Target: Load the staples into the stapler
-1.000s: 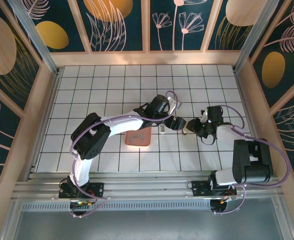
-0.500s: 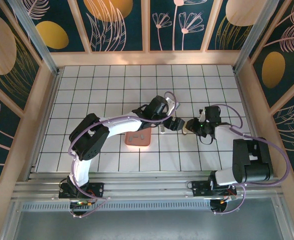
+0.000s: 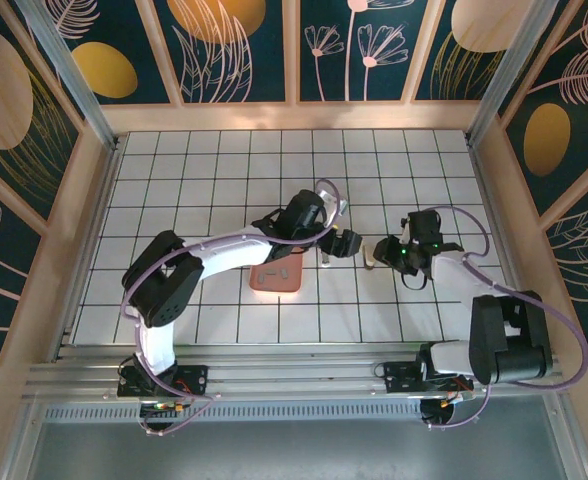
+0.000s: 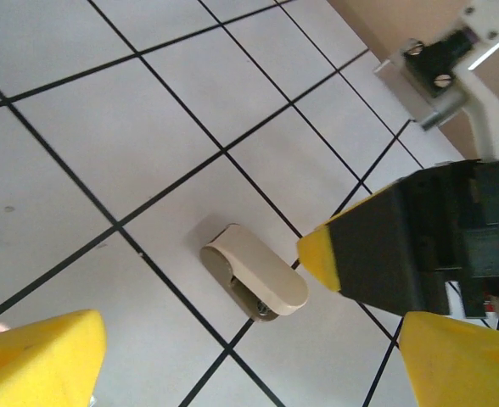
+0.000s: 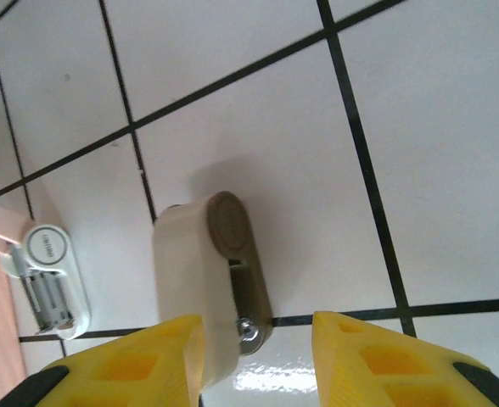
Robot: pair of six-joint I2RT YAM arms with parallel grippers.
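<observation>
Sitting in pink tray (image 5: pixel 78 298) — grey staples (image 5: pixel 50 298) (nr beige stapler (image 5: pixel 186 288)).

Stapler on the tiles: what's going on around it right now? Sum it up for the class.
The cream stapler lies on the white tiled table. The right gripper hovers by its near end, with a gap showing on one side, so it isn't clamped. The left gripper hovers wide open just above it. The staples sit in a pink tray, not yet loaded.
</observation>
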